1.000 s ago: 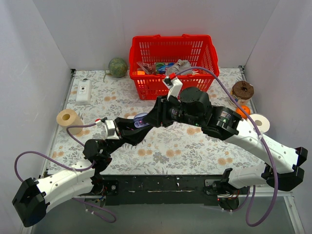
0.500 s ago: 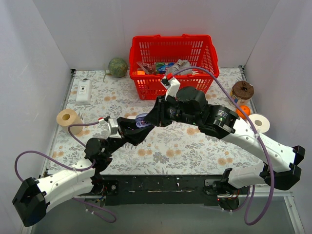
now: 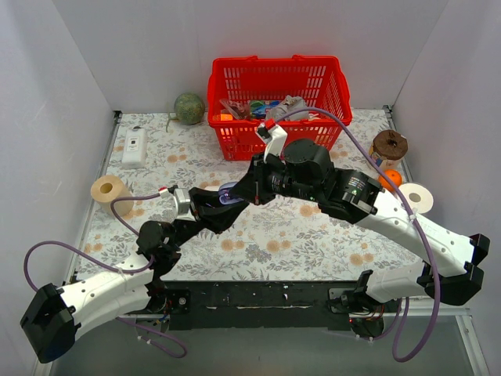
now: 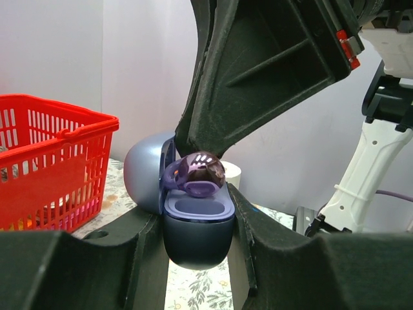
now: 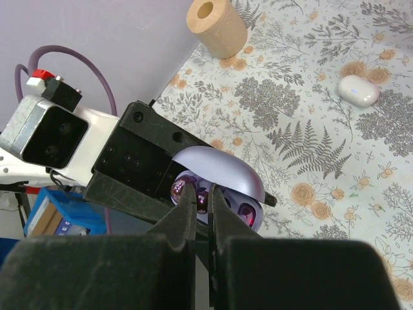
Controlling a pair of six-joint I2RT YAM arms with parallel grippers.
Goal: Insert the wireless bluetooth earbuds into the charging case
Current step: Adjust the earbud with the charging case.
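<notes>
My left gripper is shut on the charging case, held above the table with its lid open. In the left wrist view the case sits between my left gripper's fingers, lid tipped back. One glossy purple earbud sits at the case's top opening. My right gripper is directly over it. In the right wrist view my right gripper is shut on this earbud under the lid. A dark glossy shape shows in the other well; I cannot tell if it is the second earbud.
A red basket of items stands at the back. A paper roll, a white remote and a green ball are on the left. A brown ring, an orange ball and a white roll are on the right. A white oval earbud case lies on the cloth.
My right arm has shifted slightly left and down onto the case. My left gripper has edged down a little with the case. Both have barely moved in the last half second.
</notes>
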